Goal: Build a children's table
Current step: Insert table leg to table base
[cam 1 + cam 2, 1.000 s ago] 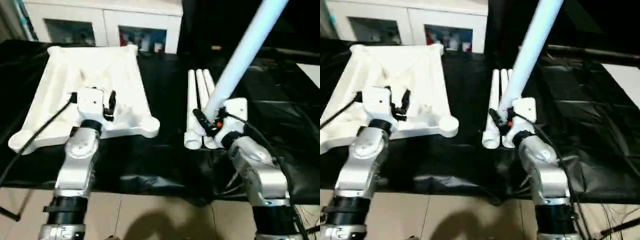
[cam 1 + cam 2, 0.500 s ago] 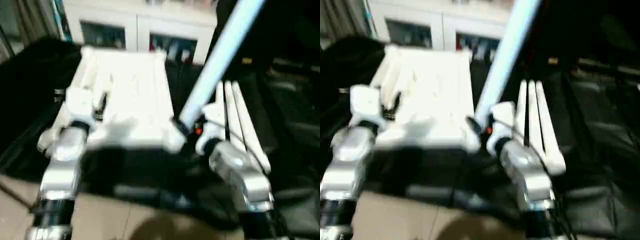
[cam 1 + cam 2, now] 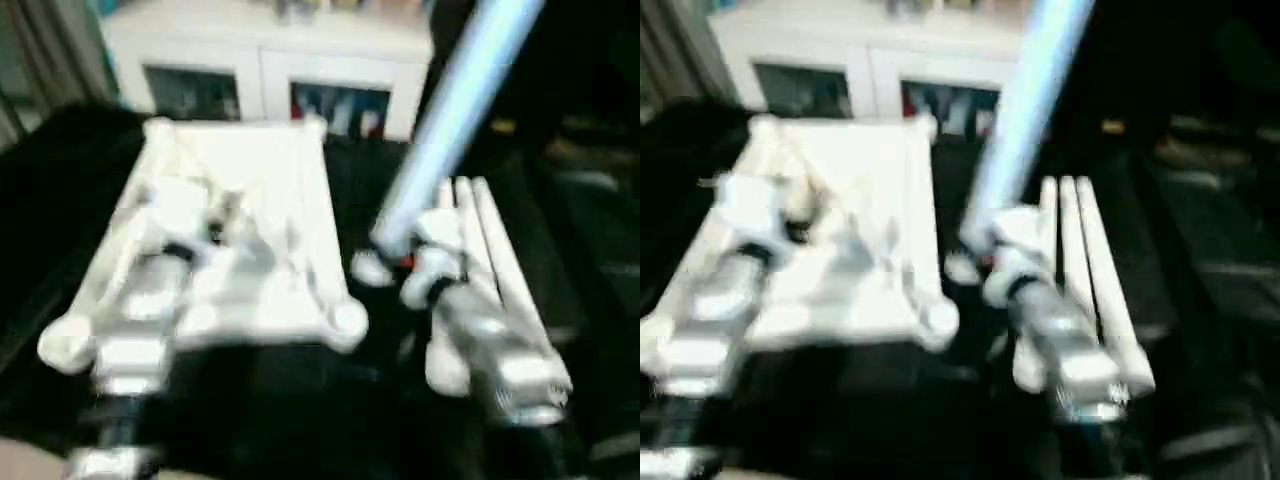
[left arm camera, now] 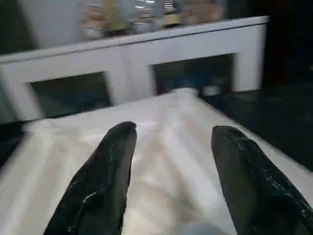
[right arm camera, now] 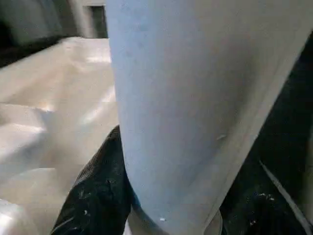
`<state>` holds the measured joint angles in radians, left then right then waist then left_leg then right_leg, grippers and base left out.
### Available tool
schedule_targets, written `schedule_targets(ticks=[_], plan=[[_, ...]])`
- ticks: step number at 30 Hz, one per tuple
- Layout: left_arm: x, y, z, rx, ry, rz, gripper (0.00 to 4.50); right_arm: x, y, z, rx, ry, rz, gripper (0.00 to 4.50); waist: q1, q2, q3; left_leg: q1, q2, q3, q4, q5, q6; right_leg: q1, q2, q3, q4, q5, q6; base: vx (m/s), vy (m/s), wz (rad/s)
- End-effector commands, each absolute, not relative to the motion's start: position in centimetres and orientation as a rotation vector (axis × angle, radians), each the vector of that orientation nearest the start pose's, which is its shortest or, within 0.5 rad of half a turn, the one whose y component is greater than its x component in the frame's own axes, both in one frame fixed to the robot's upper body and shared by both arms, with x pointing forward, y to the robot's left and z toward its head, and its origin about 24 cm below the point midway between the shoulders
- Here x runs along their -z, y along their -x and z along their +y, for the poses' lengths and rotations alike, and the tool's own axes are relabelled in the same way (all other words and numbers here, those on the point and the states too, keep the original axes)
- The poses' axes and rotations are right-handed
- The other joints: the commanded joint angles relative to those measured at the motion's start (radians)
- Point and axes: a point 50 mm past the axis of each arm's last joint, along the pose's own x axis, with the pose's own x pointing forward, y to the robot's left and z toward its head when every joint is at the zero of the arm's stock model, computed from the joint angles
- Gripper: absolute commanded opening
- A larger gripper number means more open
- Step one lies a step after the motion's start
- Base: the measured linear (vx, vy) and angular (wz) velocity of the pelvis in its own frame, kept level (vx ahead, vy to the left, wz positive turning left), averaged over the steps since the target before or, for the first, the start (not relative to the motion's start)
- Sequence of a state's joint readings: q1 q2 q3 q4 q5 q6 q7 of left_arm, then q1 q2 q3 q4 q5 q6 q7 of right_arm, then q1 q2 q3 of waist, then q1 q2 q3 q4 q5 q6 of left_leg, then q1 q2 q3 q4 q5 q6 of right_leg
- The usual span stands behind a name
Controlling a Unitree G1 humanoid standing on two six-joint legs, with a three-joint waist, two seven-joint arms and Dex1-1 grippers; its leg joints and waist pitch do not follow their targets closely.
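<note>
The children's table top [image 3: 270,180] lies ribbed side up on the black-draped work table, with a rounded corner socket [image 3: 347,322] at its near right. My left gripper [image 3: 205,215] hovers over the top's near half. Its black fingers [image 4: 102,181] stand open with nothing between them. My right gripper [image 3: 392,252] is shut on the lower end of a white leg [image 3: 460,95], which slants up and away to the right. That leg [image 5: 186,88] sits between its black fingers [image 5: 95,193]. The gripper is just right of the top's near right corner. More white legs [image 3: 490,255] lie side by side to its right.
A white cabinet [image 3: 270,60] with glass doors stands behind the work table. The black cloth [image 3: 590,250] spreads out to the right of the lying legs. The table's front edge runs close under both forearms.
The head camera has swung and tilted. My right gripper has carried the leg left, away from the lying legs to beside the top's near right corner. The left gripper stays over the top.
</note>
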<state>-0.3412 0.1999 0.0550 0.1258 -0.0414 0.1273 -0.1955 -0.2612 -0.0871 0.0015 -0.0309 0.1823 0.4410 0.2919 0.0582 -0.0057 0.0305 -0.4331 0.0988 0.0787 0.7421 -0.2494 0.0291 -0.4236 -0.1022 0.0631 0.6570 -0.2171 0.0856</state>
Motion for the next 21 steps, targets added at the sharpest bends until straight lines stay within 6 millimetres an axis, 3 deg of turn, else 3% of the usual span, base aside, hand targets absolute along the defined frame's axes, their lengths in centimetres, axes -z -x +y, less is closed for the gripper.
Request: schedule_targets(ticks=[1,2,3,4,5,6,7,8,9,10,11,12,13,14,15,16,17,18,19,20,21], plan=[[-10.3,-31.7,17.8,0.178,-0.164,-0.083,2.78,-8.5,-29.4,-12.0,-0.426,-0.111,0.13,1.89,0.024,-0.027,-0.052,-0.006,0.031,-0.019,0.0,-0.191,-0.068,0.103,-0.126,0.175,-0.16,-0.073,-0.188,-0.091,0.225,-0.54],[-10.3,-31.7,17.8,0.177,-0.163,-0.082,2.78,-8.6,-29.4,-12.0,-0.425,-0.105,0.126,1.89,0.016,-0.024,-0.045,0.012,0.031,-0.016,-0.026,-0.182,-0.062,0.098,-0.089,0.179,-0.167,-0.162,-0.211,-0.091,0.225,-0.54],[-10.3,-31.7,17.8,0.176,-0.163,-0.081,2.78,-8.6,-29.4,-12.0,-0.423,-0.101,0.123,1.89,0.001,0.004,-0.044,0.081,0.03,0.012,-0.123,-0.142,-0.015,0.051,0.028,0.141,-0.15,-0.259,-0.18,-0.116,0.247,-0.44],[-10.3,-31.7,17.7,0.171,-0.152,-0.087,2.78,-8.7,-29.4,-12.1,-0.417,-0.109,0.123,1.89,-0.048,0.041,-0.044,0.159,0.056,0.006,-0.205,-0.2,0.097,-0.051,0.11,-0.005,-0.034,-0.289,-0.131,-0.129,0.244,-0.47],[-10.1,-31.7,17.8,0.132,-0.182,-0.077,2.78,-8.8,-29.5,-12.2,-0.411,-0.094,0.114,1.89,-0.077,0.025,-0.052,0.119,0.062,-0.031,-0.233,-0.156,0.226,-0.022,0.097,-0.067,0.045,-0.204,-0.133,-0.129,0.244,-0.47],[-10.0,-31.7,17.7,0.128,-0.19,-0.076,2.78,-8.9,-29.6,-12.2,-0.412,-0.09,0.112,1.89,-0.079,0.046,-0.042,0.116,0.089,-0.028,-0.244,-0.045,0.319,-0.029,0.065,-0.126,0.074,-0.134,-0.149,-0.124,0.224,-0.16],[-10.0,-31.6,17.6,0.129,-0.201,-0.078,2.78,-8.9,-29.6,-12.2,-0.417,-0.089,0.11,1.89,-0.083,0.027,-0.04,0.118,0.129,-0.029,-0.229,0.014,0.335,-0.015,0.037,-0.14,0.052,-0.064,-0.177,-0.119,0.168,0.05],[-9.9,-31.5,17.5,0.129,-0.209,-0.079,2.78,-8.9,-29.6,-12.3,-0.42,-0.09,0.111,1.89,-0.078,0.027,-0.038,0.109,0.138,-0.036,-0.228,0.013,0.303,0.006,0.023,-0.138,0.035,-0.037,-0.19,-0.119,0.168,0.05],[-9.9,-31.5,17.4,0.126,-0.211,-0.078,2.78,-8.9,-29.5,-12.3,-0.42,-0.09,0.113,1.89,-0.066,0.007,-0.043,0.095,0.173,-0.051,-0.231,-0.089,0.151,0.053,-0.037,-0.092,-0.022,0.005,-0.226,-0.128,0.138,0.02],[-9.8,-31.5,17.4,0.122,-0.21,-0.073,2.78,-8.9,-29.5,-12.4,-0.42,-0.089,0.114,1.89,-0.071,0.02,-0.046,0.097,0.183,-0.057,-0.24,-0.27,-0.058,0.058,-0.031,-0.092,-0.033,-0.021,-0.272,-0.137,0.123,0.08],[-9.7,-31.4,17.3,0.116,-0.203,-0.063,2.78,-8.9,-29.6,-12.4,-0.421,-0.087,0.115,1.89,-0.085,0.029,-0.04,0.093,0.21,-0.08,-0.266,-0.376,-0.13,0.062,-0.012,-0.107,-0.014,-0.062,-0.248,-0.137,0.123,0.08],[-9.7,-31.4,17.4,0.104,-0.199,-0.071,2.78,-8.9,-29.6,-12.6,-0.419,-0.082,0.118,1.89,-0.094,0.043,-0.035,0.091,0.247,-0.115,-0.313,-0.524,-0.189,0.053,0.012,-0.126,0.034,-0.13,-0.133,-0.126,0.07,0.04],[-9.7,-31.4,17.4,0.095,-0.186,-0.064,2.78,-8.9,-29.7,-12.7,-0.417,-0.081,0.12,1.89,-0.09,0.037,-0.031,0.087,0.261,-0.11,-0.334,-0.593,-0.181,0.036,0.026,-0.127,0.082,-0.135,-0.07,-0.103,-0.01,0.16],[-9.6,-31.4,17.4,0.09,-0.178,-0.059,2.78,-8.9,-29.7,-12.8,-0.416,-0.081,0.12,1.89,-0.082,0.04,-0.027,0.076,0.244,-0.083,-0.336,-0.612,-0.161,0.034,0.03,-0.129,0.091,-0.12,-0.068,-0.103,-0.01,0.16],[-9.6,-31.5,17.4,0.09,-0.188,-0.057,2.78,-8.9,-29.8,-13.0,-0.413,-0.073,0.12,1.89,-0.076,0.043,-0.031,0.077,0.198,-0.046,-0.321,-0.618,-0.115,0.038,0.023,-0.125,0.061,-0.089,-0.085,-0.082,-0.085,0.22],[-9.6,-31.5,17.3,0.078,-0.208,-0.045,2.78,-8.9,-30.0,-13.3,-0.406,-0.066,0.119,1.89,-0.075,0.024,-0.047,0.102,0.149,-0.029,-0.278,-0.551,-0.085,0.033,-0.006,-0.102,-0.016,-0.067,-0.119,-0.07,-0.139,0.09],[-9.6,-31.5,17.3,0.078,-0.208,-0.045,2.78,-8.9,-30.0,-13.3,-0.406,-0.066,0.119,1.89,-0.068,0.006,-0.059,0.074,0.091,0.0,-0.216,-0.396,-0.087,0.06,-0.073,-0.067,-0.077,-0.028,-0.167,-0.07,-0.139,0.09],[-9.5,-31.6,17.4,0.066,-0.214,-0.036,2.78,-9.0,-30.2,-13.6,-0.401,-0.057,0.118,1.89,-0.05,-0.012,-0.051,0.039,0.077,0.016,-0.181,-0.299,-0.073,0.079,-0.131,-0.047,-0.118,-0.093,-0.177,-0.061,-0.123,-0.15],[-9.4,-31.7,17.5,0.061,-0.215,-0.034,2.78,-9.0,-30.2,-13.7,-0.4,-0.049,0.118,1.89,-0.01,-0.035,-0.051,0.018,0.089,0.016,-0.137,-0.08,-0.032,0.105,-0.186,-0.029,-0.137,-0.172,-0.126,-0.068,-0.079,-0.26],[-9.5,-31.7,17.5,0.06,-0.216,-0.034,2.78,-9.0,-30.3,-13.8,-0.399,-0.048,0.118,1.89,0.002,-0.031,-0.048,0.024,0.096,0.013,-0.14,-0.03,-0.028,0.097,-0.177,-0.036,-0.14,-0.214,-0.127,-0.068,-0.079,-0.26],[-9.5,-31.8,17.5,0.054,-0.22,-0.037,2.78,-9.1,-30.4,-14.1,-0.398,-0.047,0.119,1.89,0.006,-0.023,-0.041,0.021,0.105,0.018,-0.177,-0.022,-0.034,0.097,-0.128,-0.067,-0.133,-0.297,-0.151,-0.061,-0.052,-0.24]])
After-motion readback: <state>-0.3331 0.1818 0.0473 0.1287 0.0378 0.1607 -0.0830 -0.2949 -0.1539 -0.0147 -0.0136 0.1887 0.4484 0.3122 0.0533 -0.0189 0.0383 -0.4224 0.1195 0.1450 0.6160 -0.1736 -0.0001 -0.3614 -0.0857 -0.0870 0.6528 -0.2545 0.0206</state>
